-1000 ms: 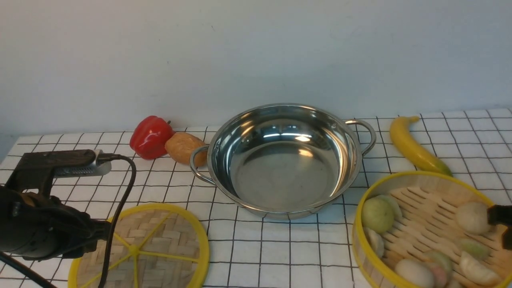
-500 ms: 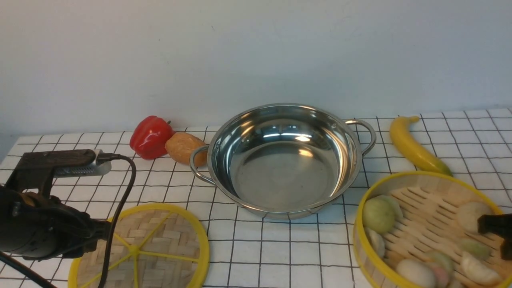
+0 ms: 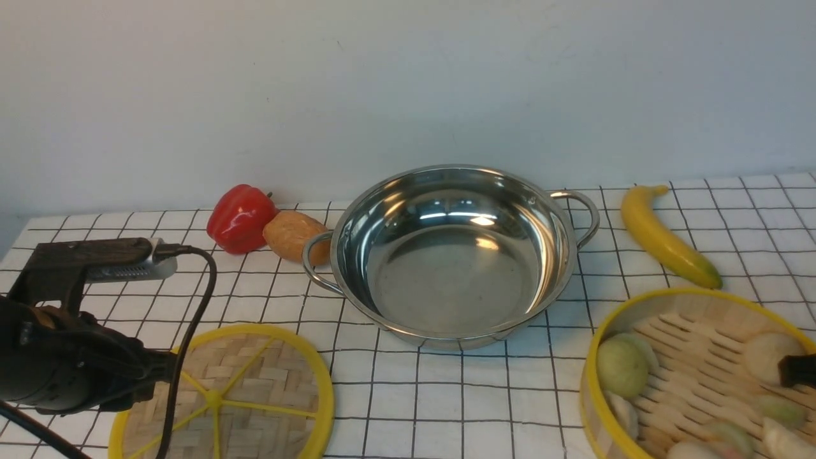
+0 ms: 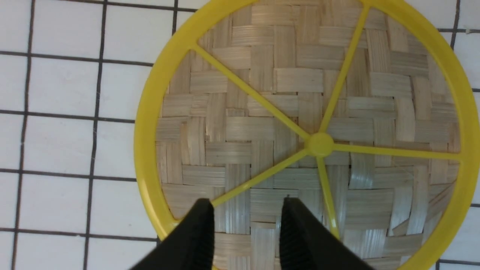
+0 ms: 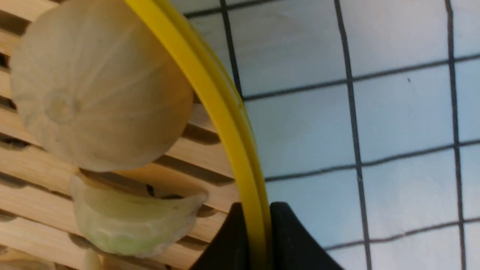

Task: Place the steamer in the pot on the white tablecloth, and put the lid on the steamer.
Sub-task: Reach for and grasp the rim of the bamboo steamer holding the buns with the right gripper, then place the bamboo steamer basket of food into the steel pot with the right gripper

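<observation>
We pinch the steamer (image 5: pixel 210 84) by its rim in our right gripper (image 5: pixel 255 219), the pot (image 3: pixel 456 255) off to its left, while our left gripper (image 4: pixel 245 210) hangs over the lid (image 4: pixel 262 93), fingers apart, empty.

No lettering, labels, brands, numbers or signs legible in any view. Only a thin black grid printed on the white tablecloth (image 3: pixel 484 401), without characters.

Tally: pot (image 3: pixel 456 274) 1, steamer (image 3: pixel 692 303) 1, lid (image 3: pixel 255 382) 1. In the steamer, buns (image 3: pixel 621 368): at least six, some cut off at the frame edge. Also red pepper (image 3: pixel 239 218) 1, potato (image 3: pixel 293 236) 1, banana (image 3: pixel 663 239) 1.
</observation>
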### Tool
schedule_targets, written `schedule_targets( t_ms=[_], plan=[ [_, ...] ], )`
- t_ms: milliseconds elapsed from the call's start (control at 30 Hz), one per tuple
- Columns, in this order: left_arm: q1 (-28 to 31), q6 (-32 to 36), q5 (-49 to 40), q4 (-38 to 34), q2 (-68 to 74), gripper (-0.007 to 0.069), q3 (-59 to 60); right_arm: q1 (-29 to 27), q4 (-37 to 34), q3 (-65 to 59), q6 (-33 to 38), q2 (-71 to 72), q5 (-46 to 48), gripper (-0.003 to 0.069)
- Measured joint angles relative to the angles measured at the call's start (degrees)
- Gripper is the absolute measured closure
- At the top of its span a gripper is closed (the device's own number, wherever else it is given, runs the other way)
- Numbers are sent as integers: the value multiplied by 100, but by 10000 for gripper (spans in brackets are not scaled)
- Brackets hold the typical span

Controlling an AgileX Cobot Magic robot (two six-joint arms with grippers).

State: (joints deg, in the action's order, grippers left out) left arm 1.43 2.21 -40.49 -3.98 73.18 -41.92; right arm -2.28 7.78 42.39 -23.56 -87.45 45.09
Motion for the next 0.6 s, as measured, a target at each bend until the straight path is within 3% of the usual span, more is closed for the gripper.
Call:
schedule_targets(
  t_ms=[400, 600],
  plan=[
    [0, 0, 0, 0, 0, 382, 0, 0, 89, 1509, 553, 418, 1703, 573],
    [0, 0, 0, 0, 0, 382, 0, 0, -411, 2578, 1045, 490, 2305, 573]
  ],
)
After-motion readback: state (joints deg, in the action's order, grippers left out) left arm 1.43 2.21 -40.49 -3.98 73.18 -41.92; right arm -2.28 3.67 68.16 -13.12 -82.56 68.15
